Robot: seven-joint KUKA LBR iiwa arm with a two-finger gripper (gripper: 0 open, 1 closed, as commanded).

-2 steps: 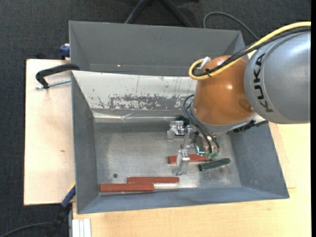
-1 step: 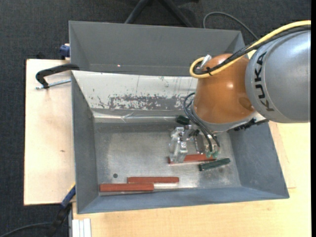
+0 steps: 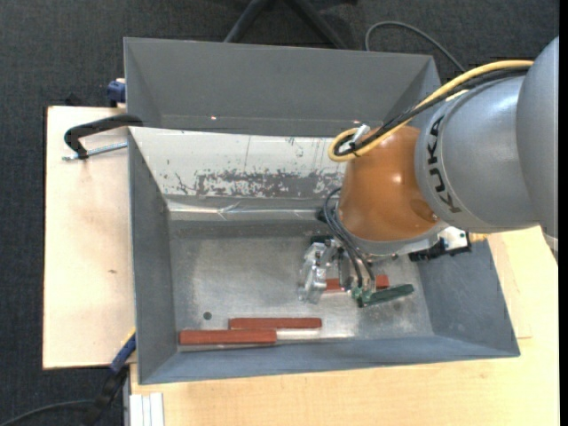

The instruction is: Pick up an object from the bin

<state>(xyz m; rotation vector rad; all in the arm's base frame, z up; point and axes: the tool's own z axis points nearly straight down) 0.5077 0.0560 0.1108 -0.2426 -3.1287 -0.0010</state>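
Observation:
My gripper (image 3: pixel 316 272) is low over the bin floor, right of centre, beneath the orange wrist cover. Right beside its metal tip lies a small red piece (image 3: pixel 335 284). A dark green object (image 3: pixel 389 294) lies just right of that, slanted, with another bit of red (image 3: pixel 381 281) at its upper edge. I cannot tell whether the red bits belong to the green object, or whether the gripper touches either.
Along the bin's front wall lie a long red-brown flat stick (image 3: pixel 227 336) and, just above it, a red-brown stick. A small dark spot (image 3: pixel 208 317) marks the floor at the left. The arm covers the bin's right side.

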